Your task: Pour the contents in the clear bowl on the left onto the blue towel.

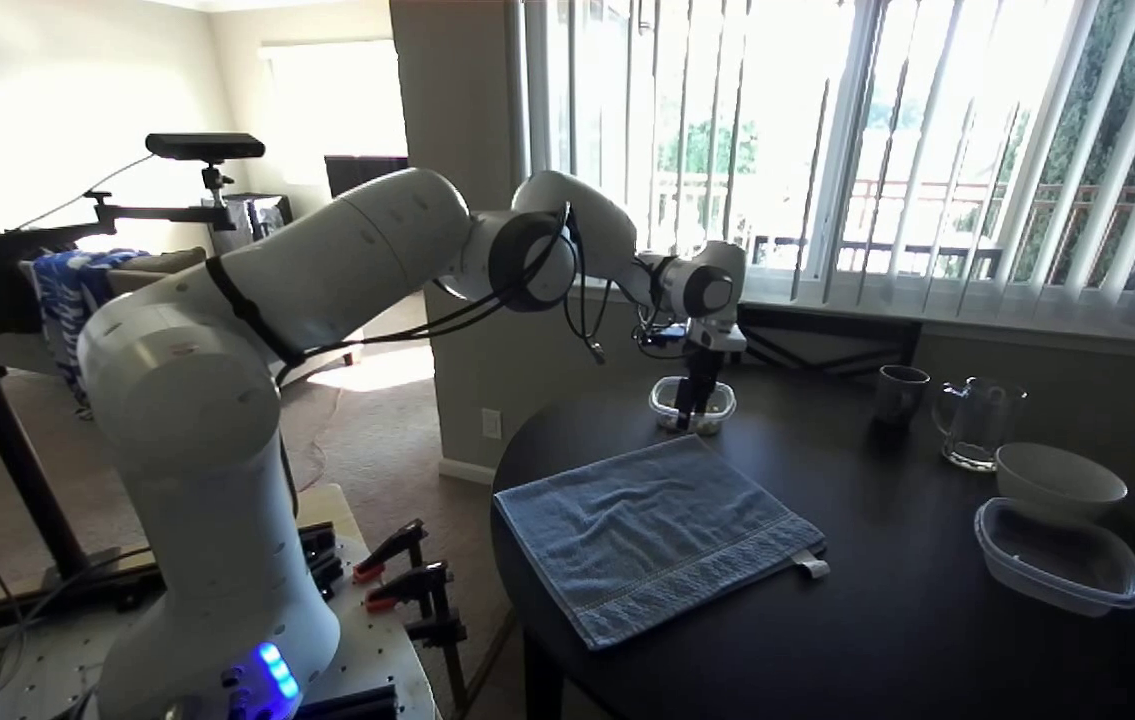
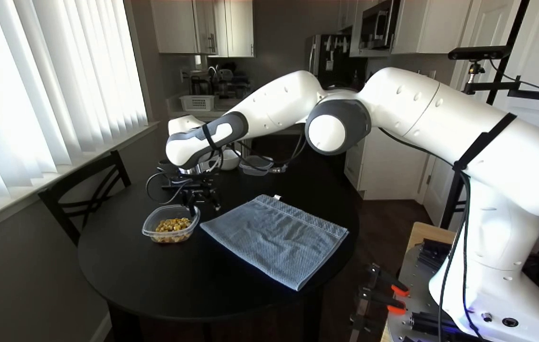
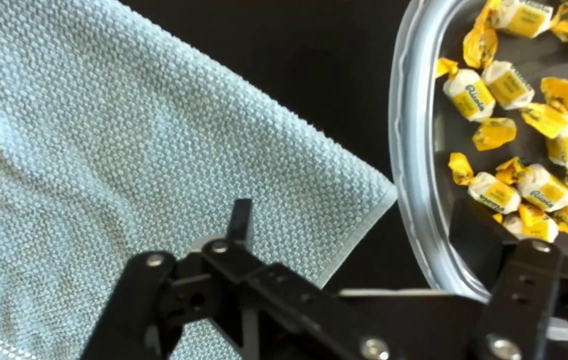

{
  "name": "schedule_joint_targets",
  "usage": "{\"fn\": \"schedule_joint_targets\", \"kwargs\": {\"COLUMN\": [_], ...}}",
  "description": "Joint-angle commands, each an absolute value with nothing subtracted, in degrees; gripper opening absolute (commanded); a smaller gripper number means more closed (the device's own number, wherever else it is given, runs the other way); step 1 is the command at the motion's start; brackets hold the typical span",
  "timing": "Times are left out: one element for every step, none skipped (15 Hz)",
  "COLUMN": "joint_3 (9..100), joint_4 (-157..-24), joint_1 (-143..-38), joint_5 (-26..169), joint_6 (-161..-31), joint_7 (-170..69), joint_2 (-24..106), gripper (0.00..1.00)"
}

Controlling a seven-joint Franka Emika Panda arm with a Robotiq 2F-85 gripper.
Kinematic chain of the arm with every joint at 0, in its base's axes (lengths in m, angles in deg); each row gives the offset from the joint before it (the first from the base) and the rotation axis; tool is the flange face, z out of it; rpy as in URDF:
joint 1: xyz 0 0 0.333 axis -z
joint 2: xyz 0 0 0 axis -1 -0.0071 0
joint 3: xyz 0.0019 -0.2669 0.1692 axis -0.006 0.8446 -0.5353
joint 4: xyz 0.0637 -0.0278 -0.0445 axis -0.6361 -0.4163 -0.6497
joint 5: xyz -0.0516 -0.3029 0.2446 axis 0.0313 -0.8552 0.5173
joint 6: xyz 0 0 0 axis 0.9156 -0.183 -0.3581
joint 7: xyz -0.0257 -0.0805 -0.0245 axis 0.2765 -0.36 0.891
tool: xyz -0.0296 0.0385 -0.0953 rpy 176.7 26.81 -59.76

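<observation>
Right up close, along the bottom of the wrist view, the gripper (image 3: 361, 227) had its fingers spread wide, pinching nothing! One hung over the blue towel (image 3: 173, 165), the other reached in over the clear bowl (image 3: 416, 150), and the rim ran between them. That bowl filled the right of the frame, upright on the table (image 3: 284, 60), loaded with yellow-and-white wrapped sweets (image 3: 509, 85), and not one showed on the cloth, so by our reckoning the pour had not begun.

Here was the danger: the towel's corner, right of centre, met the rim so closely that we couldn't tell touching from apart. A low grab there might have nipped cloth along with plastic. Or the inner finger might have jammed on the sweets. And with only one thin-looking side to hold, a weak pinch could have let the bowl swing, slip and shed sweets on the table.

Further back, in an exterior view, the bowl (image 2: 155, 219) sat left of centre, the towel just to its right and reaching close to the table's edge; too hasty a tip and sweets could have bounced clean off. Farthest off, just left of the middle, a white bowl (image 2: 232, 161) stood well apart.
</observation>
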State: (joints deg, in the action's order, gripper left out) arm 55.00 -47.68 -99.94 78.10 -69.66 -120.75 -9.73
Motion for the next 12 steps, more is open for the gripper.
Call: {"fn": "schedule_joint_targets", "kwargs": {"joint_3": [53.9, 53.8, 53.6, 53.4, 53.4, 53.9, 53.9, 53.9, 53.8, 53.7, 53.7, 53.5], "joint_4": [-41.0, -39.8, -38.9, -37.9, -37.0, -36.8, -36.0, -35.4, -35.0, -34.5, -34.0, -33.6], "joint_1": [-100.5, -100.5, -100.5, -100.5, -100.4, -100.5, -100.5, -100.5, -100.4, -100.3, -100.3, -100.2], "joint_5": [77.1, 77.1, 77.3, 77.4, 77.4, 78.1, 78.1, 78.1, 78.2, 78.4, 78.5, 78.6], "joint_6": [-65.7, -65.3, -64.9, -64.5, -64.2, -64.4, -64.2, -64.1, -64.1, -64.2, -64.2, -64.2], "joint_7": [-120.3, -120.3, -120.3, -120.2, -120.2, -119.9, -119.9, -119.9, -120.0, -120.0, -120.0, -120.1], "joint_2": [-13.2, -13.8, -14.3, -14.8, -15.3, -15.5, -15.9, -16.3, -16.6, -16.9, -17.1, -17.3], "gripper": [0.73, 0.67, 0.60, 0.53, 0.47, 0.41, 0.34, 0.27, 0.20, 0.15, 0.08, 0.02]}}
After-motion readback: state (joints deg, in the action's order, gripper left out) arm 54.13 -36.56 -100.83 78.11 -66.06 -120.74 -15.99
